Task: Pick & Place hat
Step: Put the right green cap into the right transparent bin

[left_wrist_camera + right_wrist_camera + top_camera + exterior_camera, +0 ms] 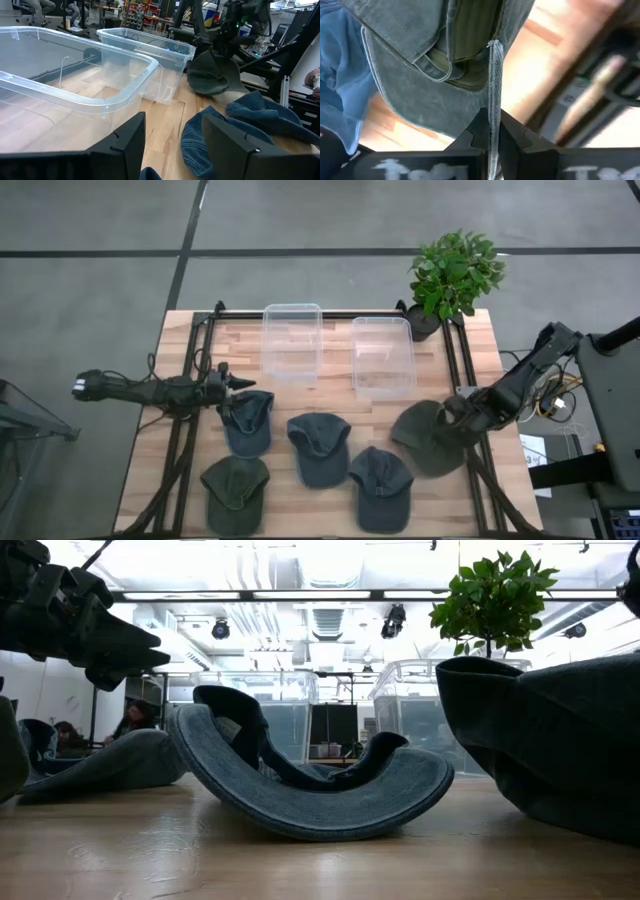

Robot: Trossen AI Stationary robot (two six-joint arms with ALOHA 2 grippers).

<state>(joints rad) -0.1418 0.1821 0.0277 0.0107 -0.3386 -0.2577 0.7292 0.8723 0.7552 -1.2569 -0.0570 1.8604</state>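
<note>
Several caps lie on the wooden table. My right gripper (457, 413) is shut on the dark green cap (428, 440) at the table's right side, which also shows in the low view (545, 740) and in the left wrist view (210, 80). My left gripper (238, 386) is open. It hovers off the table (115, 645) just above the far edge of a blue cap (248, 420), its fingers (131, 142) apart with the blue cap (240, 122) beyond them. Three more caps, blue-grey (318, 446), blue-grey (380, 482) and green (235, 484), rest on their crowns and brims. My right gripper pinches a thin edge of the dark green cap's cloth (494, 107) between its two fingers (477, 134), next to the inner sweatband. The fingers come from the table's right side, slanting down. The cap's held side is raised; its lower part (560, 820) rests on the table.
Two clear plastic bins (291, 340) (382, 355) stand side by side at the table's far half, just beyond the caps. A potted plant (452, 272) sits at the far right corner. Black frame rails (190, 430) run along both table sides.
</note>
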